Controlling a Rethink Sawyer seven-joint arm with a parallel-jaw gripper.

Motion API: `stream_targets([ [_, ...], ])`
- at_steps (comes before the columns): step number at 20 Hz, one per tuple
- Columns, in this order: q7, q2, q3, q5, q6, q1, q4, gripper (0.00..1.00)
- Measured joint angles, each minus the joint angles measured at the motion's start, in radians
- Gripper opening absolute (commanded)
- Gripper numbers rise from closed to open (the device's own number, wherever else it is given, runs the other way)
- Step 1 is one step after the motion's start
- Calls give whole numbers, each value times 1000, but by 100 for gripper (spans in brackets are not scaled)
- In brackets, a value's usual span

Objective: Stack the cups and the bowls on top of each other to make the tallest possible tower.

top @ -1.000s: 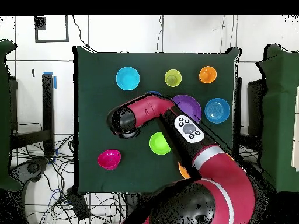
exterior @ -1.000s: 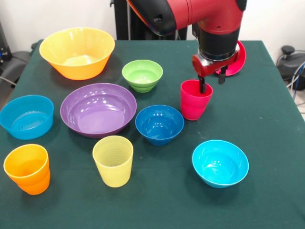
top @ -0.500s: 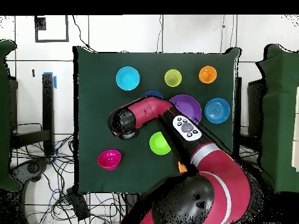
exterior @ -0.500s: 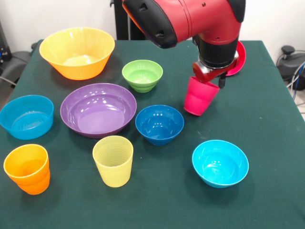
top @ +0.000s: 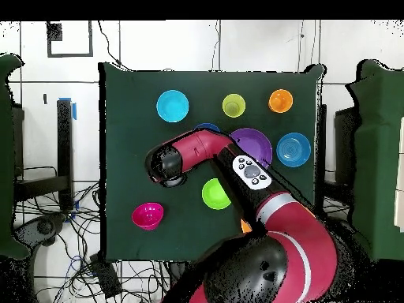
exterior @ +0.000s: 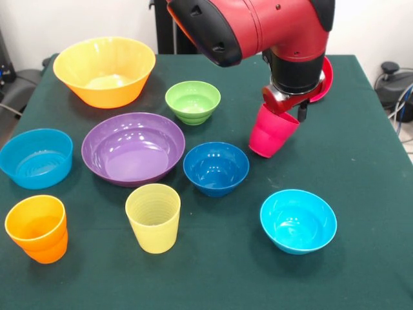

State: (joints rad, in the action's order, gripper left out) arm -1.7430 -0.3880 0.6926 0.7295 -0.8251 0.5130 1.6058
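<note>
Claw: the gripper (exterior: pixel 288 113) holds the rim of the red cup (exterior: pixel 271 131), one finger inside.
Cup position: tilted, base edge still on the cloth, toward the table's far right part in the front view, just in front of the red bowl (exterior: pixel 321 79).
Handling: probably light, stiff, glossy plastic that could slip or swing; a rim hold suits it.
Neighbours: dark blue bowl (exterior: pixel 216 168) near; cyan bowl (exterior: pixel 298 220) nearer the front edge.
Obstruction: none apparent toward the red bowl.

Gripper (exterior: pixel 288 111) low — wide open
</note>
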Motion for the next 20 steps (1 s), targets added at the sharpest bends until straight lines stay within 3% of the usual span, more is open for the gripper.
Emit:
stream_targets([
  [9, 0, 0, 0, 1, 2, -1, 0, 100],
  [10, 0, -1, 0, 1, 11, 0, -1, 0],
  [20, 0, -16, 1, -3, 12, 1, -3, 0],
])
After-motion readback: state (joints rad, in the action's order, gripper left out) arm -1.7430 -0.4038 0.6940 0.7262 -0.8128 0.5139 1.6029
